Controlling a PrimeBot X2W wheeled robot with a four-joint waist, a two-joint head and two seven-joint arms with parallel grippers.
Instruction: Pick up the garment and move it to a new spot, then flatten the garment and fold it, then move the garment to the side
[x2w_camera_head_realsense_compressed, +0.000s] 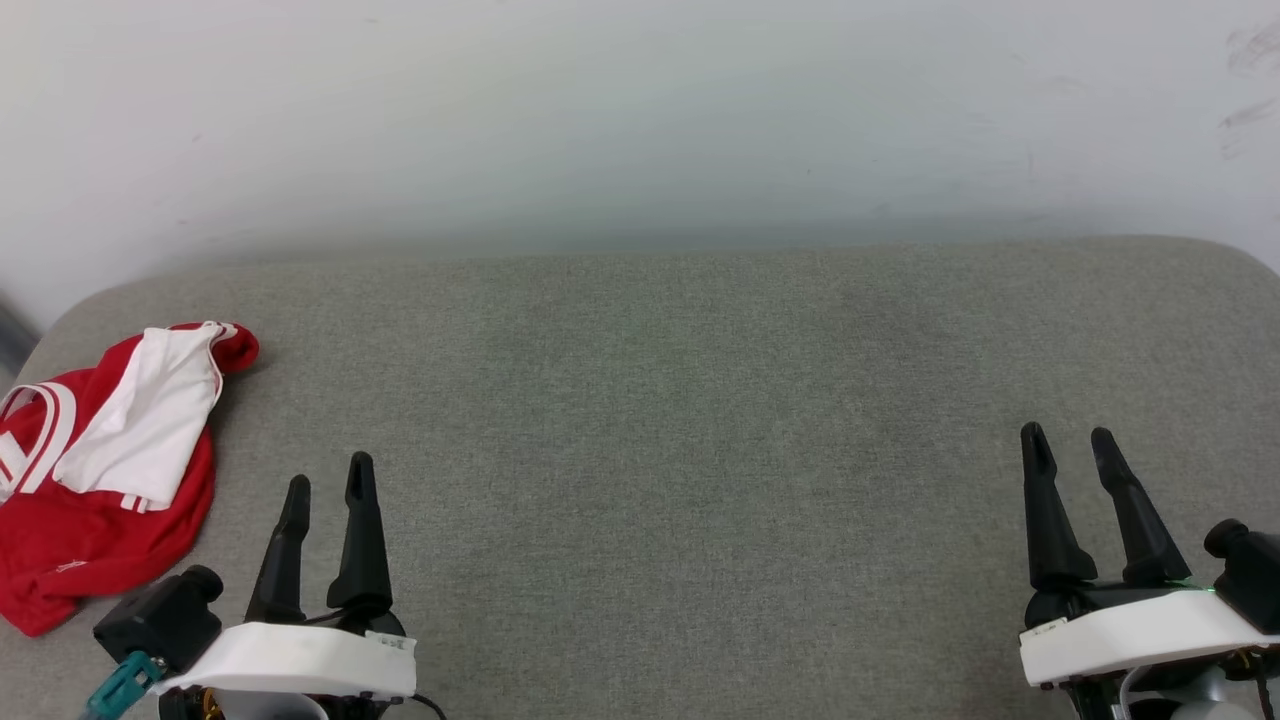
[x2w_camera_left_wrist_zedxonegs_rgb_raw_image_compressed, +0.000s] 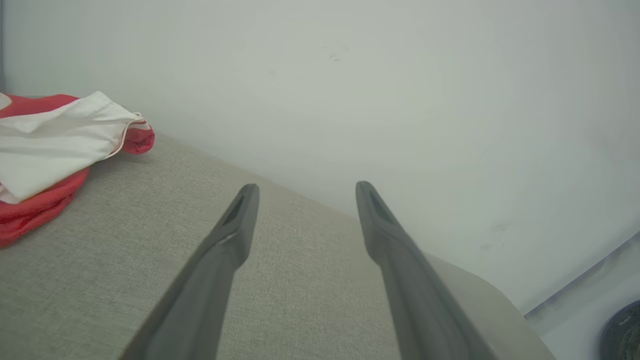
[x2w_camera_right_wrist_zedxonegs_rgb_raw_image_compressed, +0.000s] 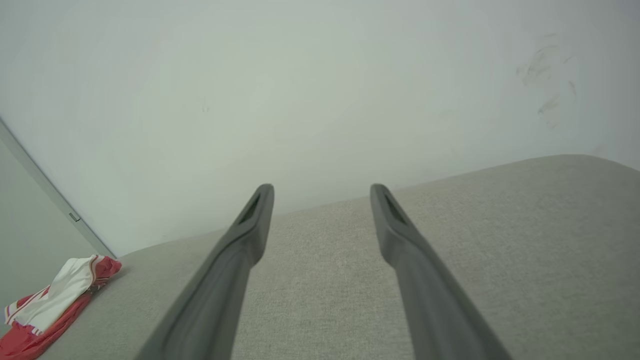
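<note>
The garment (x2w_camera_head_realsense_compressed: 110, 470), bunched at middle left, looks soft and light; pinch a raised fold. The left gripper (x2w_camera_head_realsense_compressed: 328, 470) and right gripper (x2w_camera_head_realsense_compressed: 1067, 433) hold jaws apart.

Grey fabric cushion (x2w_camera_head_realsense_compressed: 700, 450), rounded corners; plain white wall (x2w_camera_head_realsense_compressed: 640, 110), scuffed.

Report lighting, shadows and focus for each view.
Head view: soft, even light, no glare; the garment casts only a faint shadow on the grey cushion. Left wrist view: the left gripper is close and blurred, the cushion's weave sharper. Right wrist view: the right gripper equally soft; wide-angle bends the cushion's far edge.
</note>
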